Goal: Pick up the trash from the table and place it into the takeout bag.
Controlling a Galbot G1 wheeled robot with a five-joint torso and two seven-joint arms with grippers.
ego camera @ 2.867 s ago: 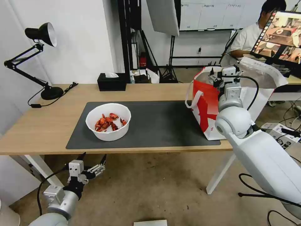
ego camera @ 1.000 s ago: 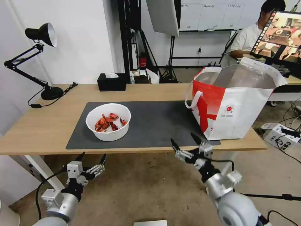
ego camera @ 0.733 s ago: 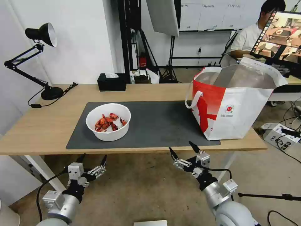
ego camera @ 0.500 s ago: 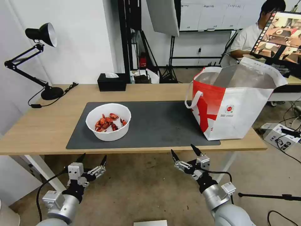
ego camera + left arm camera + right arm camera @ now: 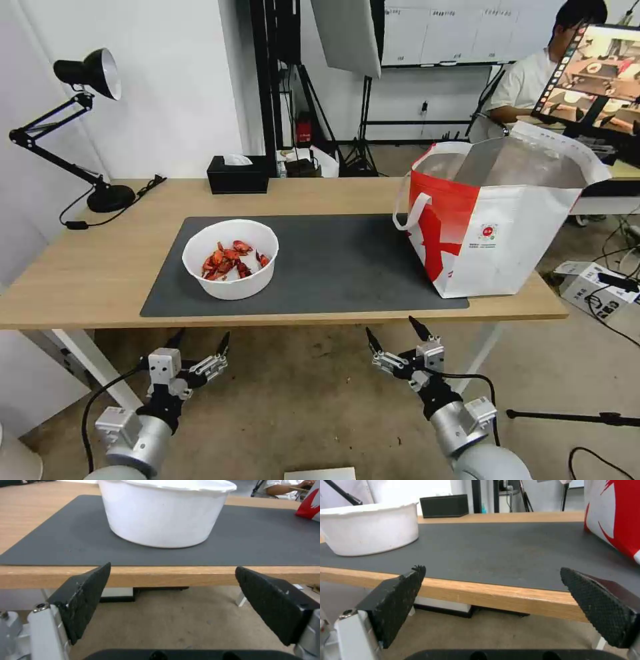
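Judging the white round plastic bowl of red crayfish shells (image 5: 230, 259), on the dark grey mat's left end, light, thin-walled and spill-prone, we recommend gripping its rim, level. Left gripper (image 5: 200, 347) and right gripper (image 5: 395, 341) hang spread, empty, below the table's (image 5: 80, 280) front edge.

A: The table (image 5: 100, 267) looks like light wood; its mat (image 5: 333, 263) is matt, dark grey.
B: The bowl (image 5: 230, 283) seems smooth white plastic; the bag (image 5: 513, 247) glossy, foil-lined; gripper pads (image 5: 85, 597) rough black.
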